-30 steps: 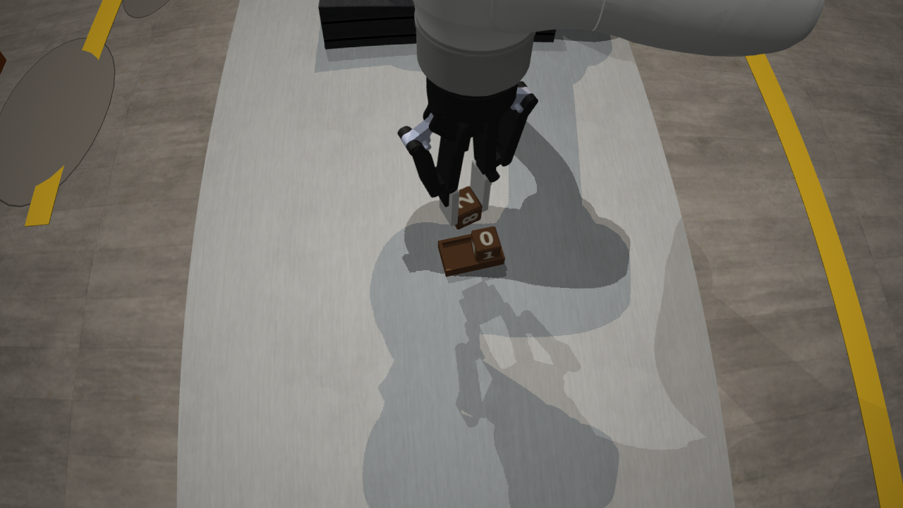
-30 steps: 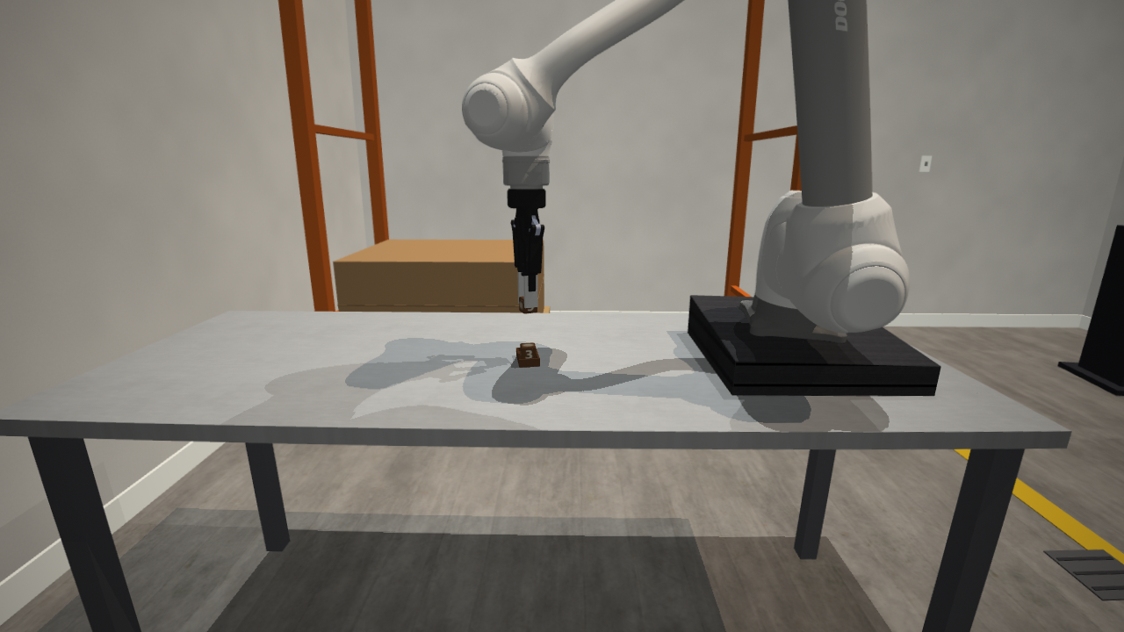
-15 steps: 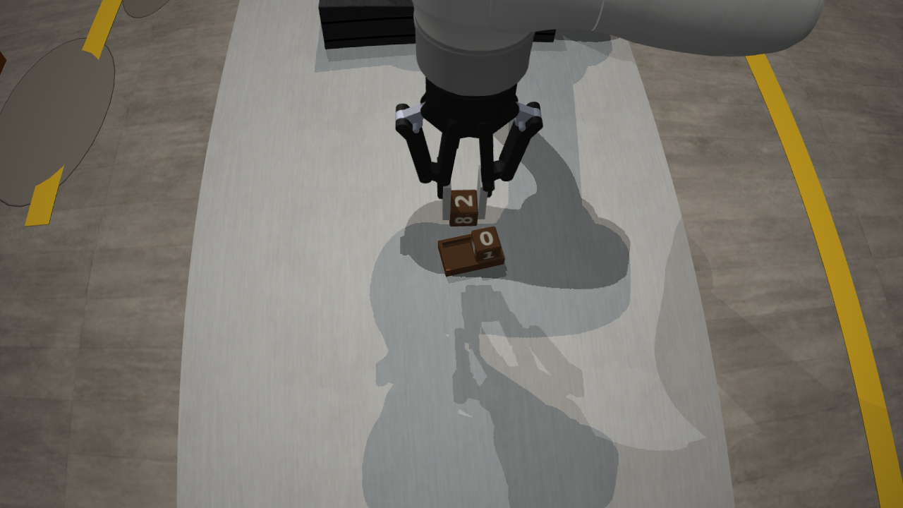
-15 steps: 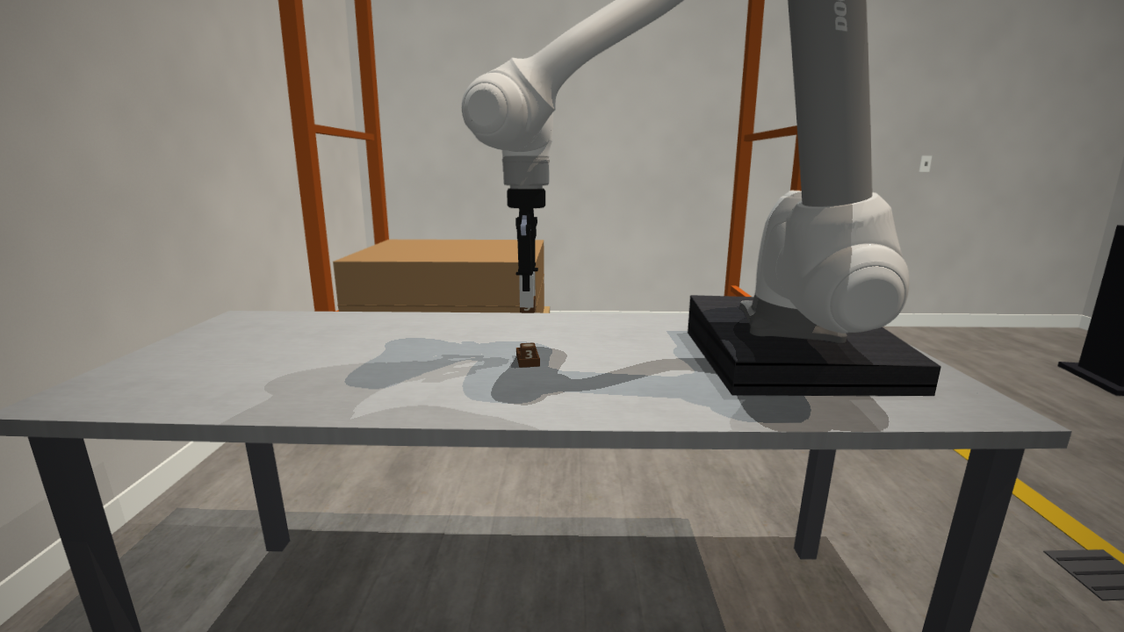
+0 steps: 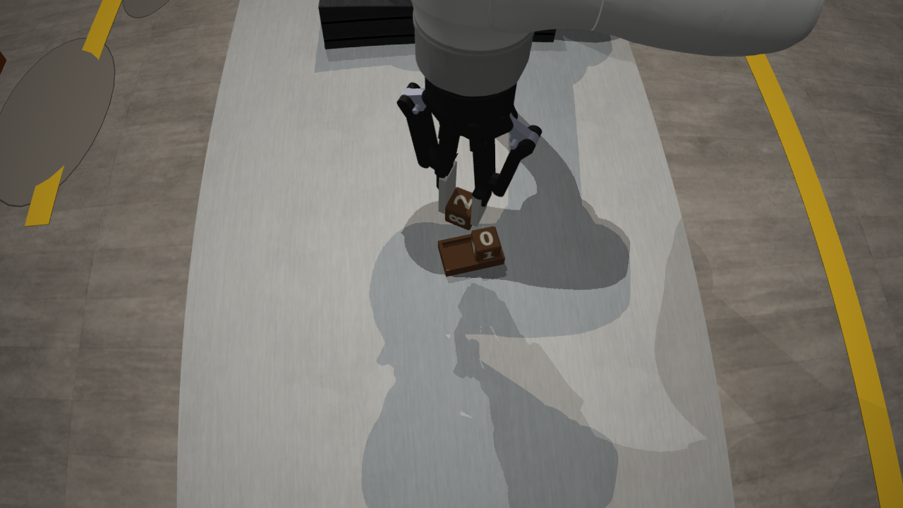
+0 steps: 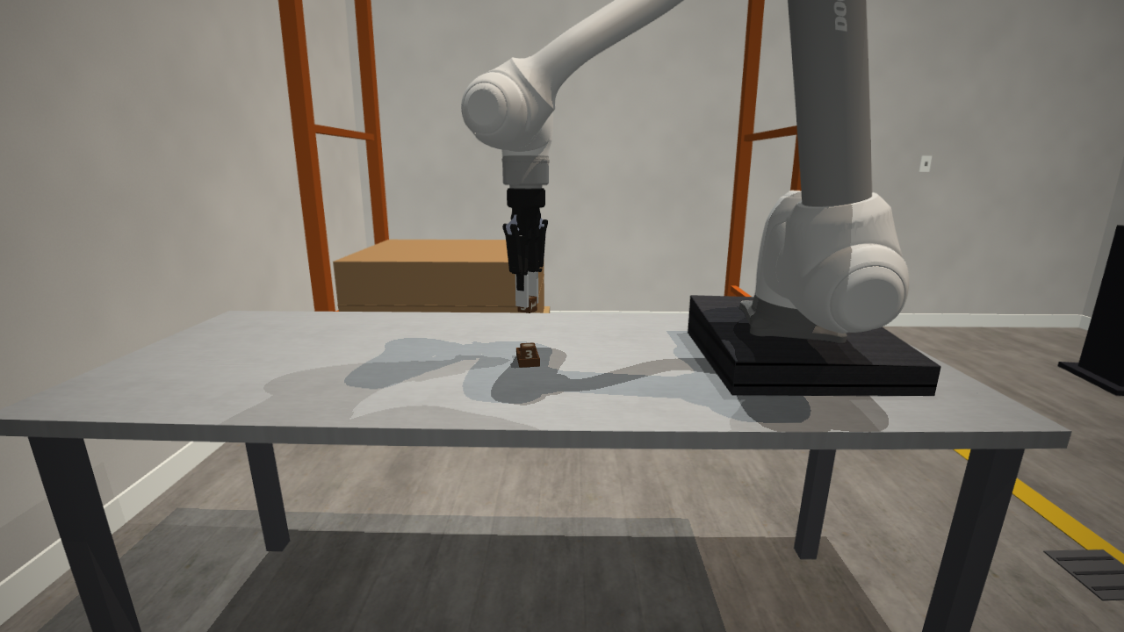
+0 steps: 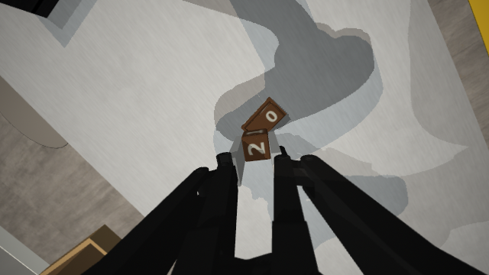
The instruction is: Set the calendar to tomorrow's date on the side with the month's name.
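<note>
your fingers (image 5: 458, 189) (image 6: 527, 297) grip the numbered cube (image 5: 458, 208) (image 6: 529, 305) (image 7: 256, 145), its 2 facing up, turned askew to the tray's long axis. just beyond and below it, on the tabletop (image 5: 283, 283) (image 6: 314, 392) (image 7: 134, 76), sits the tray (image 5: 461, 259) (image 7: 254, 122); its bare bay lies beside the 0-topped cube (image 5: 487, 242) (image 6: 528, 354) (image 7: 271, 116). you'll likely need to square the held cube before lowering.

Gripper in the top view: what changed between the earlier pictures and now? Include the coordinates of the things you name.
The gripper (image 5: 461, 212) (image 6: 525, 301) (image 7: 256, 144) has turned clockwise as the top view shows it, and the held cube (image 5: 458, 207) (image 6: 532, 304) (image 7: 256, 146) turned with it. Nothing was newly grasped or released. The tray (image 5: 457, 259) (image 6: 529, 364) (image 7: 259, 121) and the cube showing 0 (image 5: 487, 240) (image 6: 528, 353) (image 7: 271, 116) stayed put.
</note>
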Controlling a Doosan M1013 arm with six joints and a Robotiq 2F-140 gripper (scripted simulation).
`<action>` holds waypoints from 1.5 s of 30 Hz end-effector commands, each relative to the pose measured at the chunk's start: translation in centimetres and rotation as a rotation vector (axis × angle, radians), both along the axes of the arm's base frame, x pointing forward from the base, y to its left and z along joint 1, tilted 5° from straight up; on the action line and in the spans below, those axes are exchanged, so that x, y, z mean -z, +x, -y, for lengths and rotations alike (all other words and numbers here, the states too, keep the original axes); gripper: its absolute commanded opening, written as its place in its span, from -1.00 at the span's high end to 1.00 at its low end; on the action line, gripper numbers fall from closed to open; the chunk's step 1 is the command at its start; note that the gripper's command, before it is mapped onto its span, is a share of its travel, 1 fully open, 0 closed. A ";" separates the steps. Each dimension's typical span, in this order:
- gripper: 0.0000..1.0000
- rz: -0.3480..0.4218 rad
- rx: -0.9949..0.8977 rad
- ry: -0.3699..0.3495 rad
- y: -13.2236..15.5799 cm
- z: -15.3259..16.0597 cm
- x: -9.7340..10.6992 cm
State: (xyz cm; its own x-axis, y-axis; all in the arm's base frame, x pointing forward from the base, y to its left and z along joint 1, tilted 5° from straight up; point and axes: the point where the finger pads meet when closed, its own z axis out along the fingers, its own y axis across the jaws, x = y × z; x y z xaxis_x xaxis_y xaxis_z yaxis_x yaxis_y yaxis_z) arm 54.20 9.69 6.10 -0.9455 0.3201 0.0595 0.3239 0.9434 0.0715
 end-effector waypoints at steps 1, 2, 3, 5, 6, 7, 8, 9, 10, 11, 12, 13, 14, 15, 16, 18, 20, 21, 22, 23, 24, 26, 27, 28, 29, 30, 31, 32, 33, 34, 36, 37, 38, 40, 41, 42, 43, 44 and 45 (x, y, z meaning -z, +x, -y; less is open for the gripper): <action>0.68 -0.010 0.111 -0.015 0.4 0.1 -0.3; 0.68 -0.011 0.126 -0.015 0.4 0.1 -0.3; 0.68 -0.018 0.213 -0.018 0.4 0.1 -0.3; 0.68 -0.023 0.272 -0.020 0.4 0.1 -0.3; 0.68 -0.025 0.295 -0.021 0.4 0.2 -0.3; 0.68 -0.028 0.335 -0.022 0.4 0.2 -0.3; 0.68 -0.031 0.366 -0.023 0.4 0.2 -0.3; 0.68 -0.031 0.372 -0.024 0.4 0.2 -0.3; 0.68 -0.036 0.428 -0.025 0.4 0.2 -0.3; 0.68 -0.037 0.445 -0.026 0.4 0.2 -0.3; 0.68 -0.041 0.489 -0.027 0.4 0.2 -0.3; 0.68 -0.043 0.512 -0.028 0.4 0.2 -0.3; 0.68 -0.046 0.551 -0.029 0.4 0.2 -0.3; 0.68 -0.048 0.574 -0.030 0.4 0.2 -0.3; 0.68 -0.051 0.613 -0.032 0.4 0.2 -0.3; 0.68 -0.051 0.613 -0.032 0.4 0.2 -0.3; 0.68 -0.057 0.680 -0.034 0.4 0.2 -0.3; 0.68 -0.060 0.725 -0.035 0.5 0.2 -0.3; 0.68 -0.063 0.764 -0.036 0.5 0.2 -0.3; 0.68 -0.066 0.797 -0.038 0.5 0.2 -0.3; 0.68 -0.068 0.825 -0.038 0.5 0.2 -0.3; 0.68 -0.072 0.865 -0.040 0.5 0.2 -0.3; 0.68 -0.073 0.879 -0.040 0.5 0.2 -0.3; 0.68 -0.073 0.888 -0.040 0.5 0.2 -0.3; 0.68 -0.074 0.894 -0.041 0.5 0.2 -0.3; 0.68 -0.074 0.897 -0.041 0.5 0.2 -0.3; 0.68 -0.074 0.898 -0.041 0.5 0.2 -0.3; 0.68 -0.074 0.898 -0.041 0.5 0.2 -0.3; 0.68 -0.074 0.898 -0.041 0.5 0.2 -0.3; 0.68 -0.074 0.898 -0.041 0.5 0.2 -0.3; 0.68 -0.074 0.898 -0.041 0.5 0.2 -0.3; 0.68 -0.074 0.898 -0.041 0.5 0.2 -0.3; 0.68 -0.074 0.898 -0.041 0.5 0.2 -0.3; 0.68 -0.074 0.898 -0.041 0.5 0.2 -0.3; 0.68 -0.074 0.898 -0.041 0.5 0.2 -0.3; 0.68 -0.074 0.898 -0.041 0.5 0.2 -0.3; 0.68 -0.074 0.898 -0.041 0.5 0.2 -0.3; 0.68 -0.074 0.898 -0.041 0.5 0.2 -0.3; 0.68 -0.074 0.898 -0.041 0.5 0.2 -0.3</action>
State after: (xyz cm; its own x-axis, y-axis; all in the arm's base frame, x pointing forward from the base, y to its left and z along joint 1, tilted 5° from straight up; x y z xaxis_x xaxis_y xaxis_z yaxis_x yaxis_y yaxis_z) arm 54.43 9.33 6.21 -0.3343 0.9387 0.0841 0.9419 0.3359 -0.0043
